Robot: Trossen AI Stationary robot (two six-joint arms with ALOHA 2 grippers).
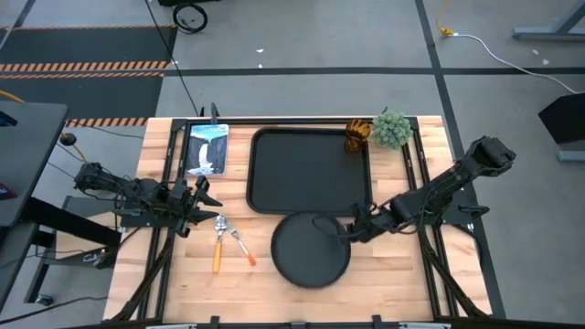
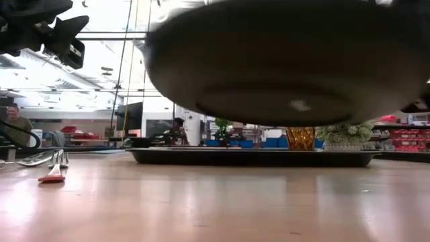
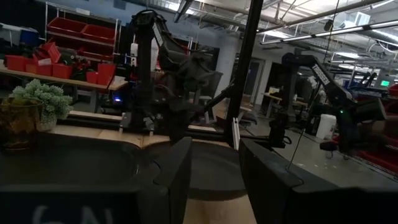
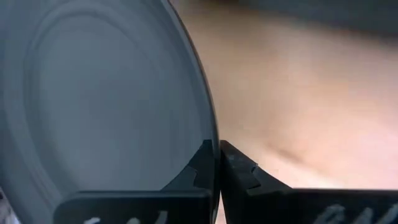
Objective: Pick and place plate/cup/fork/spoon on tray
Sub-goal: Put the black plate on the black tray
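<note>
The round black plate (image 1: 309, 250) hangs above the table near its front edge, just short of the black tray (image 1: 274, 174); the low view shows its underside (image 2: 282, 60) well clear of the wood. My right gripper (image 1: 346, 231) is shut on it. The amber cup (image 1: 356, 134) stands at the tray's far right corner. The spoon (image 1: 218, 245) and the fork (image 1: 243, 249) lie flat on the wood left of the plate. My left gripper (image 1: 203, 203) is open and empty at the table's left, its fingers (image 3: 180, 174) apart. My right gripper pinches the plate's rim (image 4: 210, 140) between its two fingers, on the plate's right side toward the tray. The fingers come in steeply downward, slanting from the table's right. The plate is lifted clear of the table, held out beyond the fingertips.
A small green plant (image 1: 392, 128) stands right of the cup at the far right. A blue-and-white card (image 1: 207, 148) lies left of the tray. A person (image 2: 15, 121) shows in the room beyond the table.
</note>
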